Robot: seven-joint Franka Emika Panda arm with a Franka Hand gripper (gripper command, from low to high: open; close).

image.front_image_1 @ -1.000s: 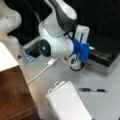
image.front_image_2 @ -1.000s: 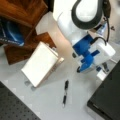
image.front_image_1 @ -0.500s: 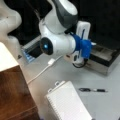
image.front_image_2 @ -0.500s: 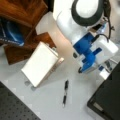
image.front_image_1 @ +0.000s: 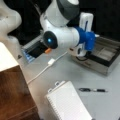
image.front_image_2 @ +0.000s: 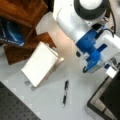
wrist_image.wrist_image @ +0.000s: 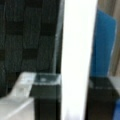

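Observation:
In the wrist view my gripper (wrist_image.wrist_image: 75, 81) is shut on a tall white block (wrist_image.wrist_image: 77, 37), which stands between the two black fingers (wrist_image.wrist_image: 46, 100). A blue surface (wrist_image.wrist_image: 103, 42) shows behind it. In a front view my gripper's white body (image.front_image_1: 86, 21), with a blue stripe, sticks up above the blue wrist mount (image.front_image_1: 87, 41), over a grey tray (image.front_image_1: 110, 63). From above, the blue mount (image.front_image_2: 93, 52) hangs beside the tray's corner (image.front_image_2: 96, 100). A black pen (image.front_image_1: 92, 90) (image.front_image_2: 65, 93) lies on the table below the arm.
A white spiral notebook (image.front_image_1: 66, 103) (image.front_image_2: 41, 63) lies near the pen. A white cable with a plug (image.front_image_1: 51, 62) runs across the table. Wooden furniture (image.front_image_1: 12, 92) (image.front_image_2: 22, 10) stands at the side, with a blue item (image.front_image_2: 11, 33) under it.
The arm's blue wrist has shifted slightly to the right and upward in both front views. The pen and the notebook have not moved.

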